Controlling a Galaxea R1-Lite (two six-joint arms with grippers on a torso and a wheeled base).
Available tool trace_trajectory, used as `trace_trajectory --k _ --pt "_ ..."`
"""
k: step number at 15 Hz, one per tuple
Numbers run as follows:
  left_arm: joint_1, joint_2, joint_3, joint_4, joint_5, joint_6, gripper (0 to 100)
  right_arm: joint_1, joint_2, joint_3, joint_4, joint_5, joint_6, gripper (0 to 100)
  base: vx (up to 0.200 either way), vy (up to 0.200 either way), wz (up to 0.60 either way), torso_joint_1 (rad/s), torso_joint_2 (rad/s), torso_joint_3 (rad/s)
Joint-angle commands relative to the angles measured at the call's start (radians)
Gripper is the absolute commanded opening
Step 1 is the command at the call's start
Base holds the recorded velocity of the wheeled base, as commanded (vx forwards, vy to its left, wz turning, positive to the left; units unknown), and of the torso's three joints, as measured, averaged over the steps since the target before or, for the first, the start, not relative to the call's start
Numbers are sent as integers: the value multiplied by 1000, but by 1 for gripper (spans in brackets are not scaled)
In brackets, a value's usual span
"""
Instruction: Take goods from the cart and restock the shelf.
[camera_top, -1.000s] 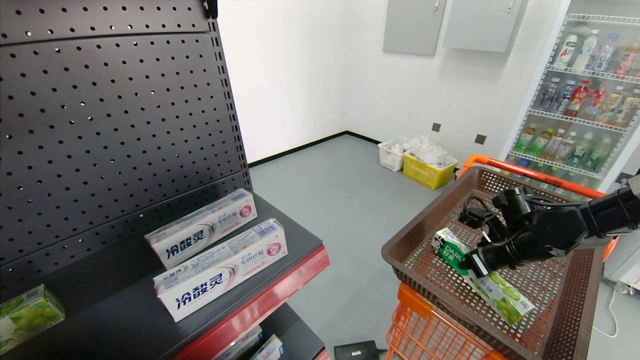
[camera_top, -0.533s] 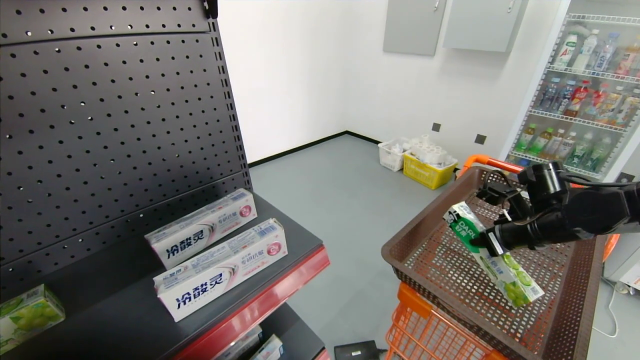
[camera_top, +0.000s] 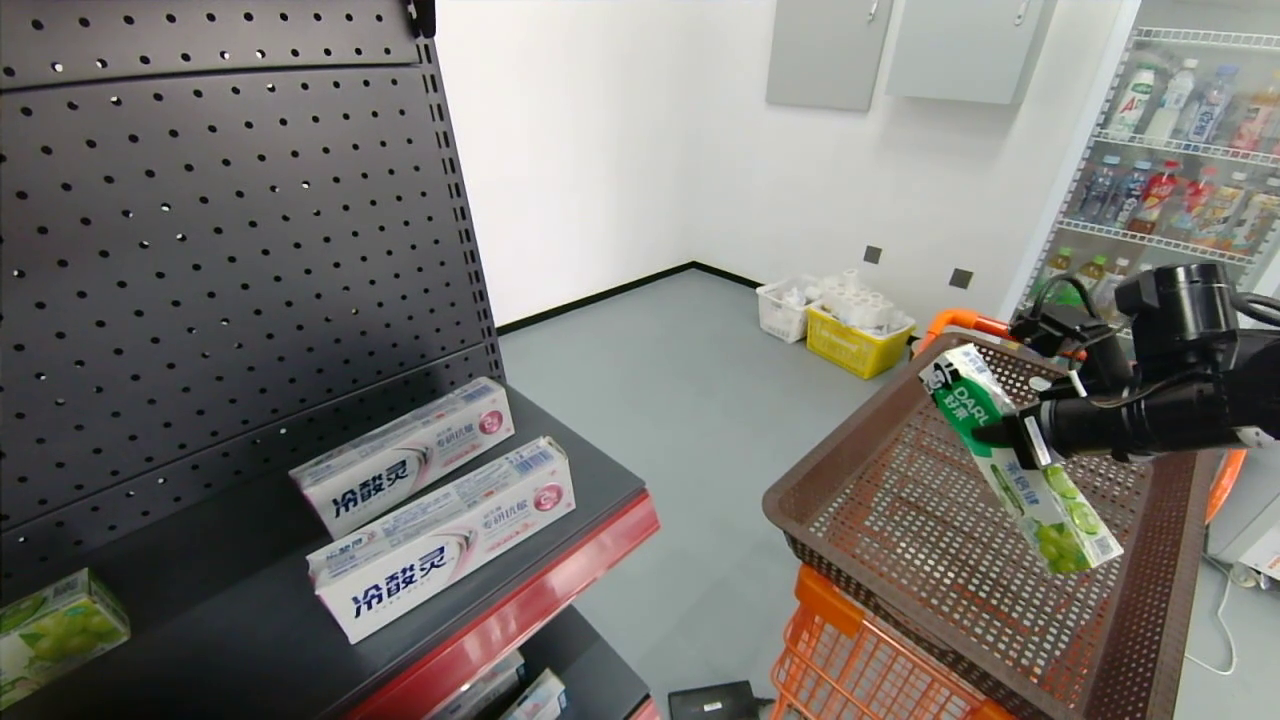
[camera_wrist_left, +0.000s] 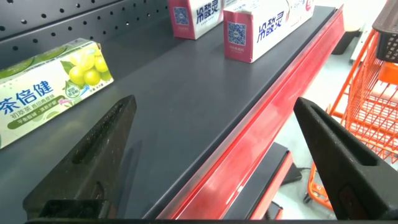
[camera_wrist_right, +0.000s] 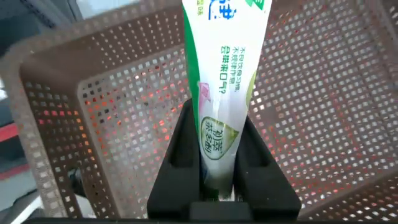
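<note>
While clamping the green toothpaste box (camera_top: 1050, 500) mid-length in the right jaws, holds it tilted, cart basket (camera_top: 860, 418) below them. Likely light, stiff, crushable: suits a flat-face grip near the middle. Shows left jaws spread wide, empty, above the shelf (camera_wrist_left: 186, 124).

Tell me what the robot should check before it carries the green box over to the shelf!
1. Grip: the right gripper is shut on the green-and-white cardboard toothpaste box: ok.
2. Box lifted off the brown perforated plastic basket: ok.
3. Box level: not ok, it is tilted, with one end hanging down.
4. Free room on the black metal shelf with the red front edge: ok, there is a bare stretch beside the white cardboard toothpaste boxes.
5. Left gripper out of the way: cannot tell; it is open, close above the shelf.
</note>
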Motion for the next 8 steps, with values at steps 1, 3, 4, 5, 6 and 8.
trace_trajectory --k 1,3,4,5,6,8 --pt "1 1 0 0 0 0 100 4 -73 6 -1 5 1 0 0 0 0 0 0 0" --pt "0 1 0 0 0 0 100 13 -105 4 -2 7 1 0 0 0 0 0 0 0" --pt "1 1 0 0 0 0 100 21 -131 6 -2 7 17 0 0 0 0 0 0 0" --pt "1 1 0 0 0 0 100 50 -168 9 -8 7 56 0 0 0 0 0 0 0" --pt "1 1 0 0 0 0 100 71 -197 21 -39 7 93 0 0 0 0 0 0 0" --pt "0 1 0 0 0 0 100 113 -248 61 -142 7 117 0 0 0 0 0 0 0"
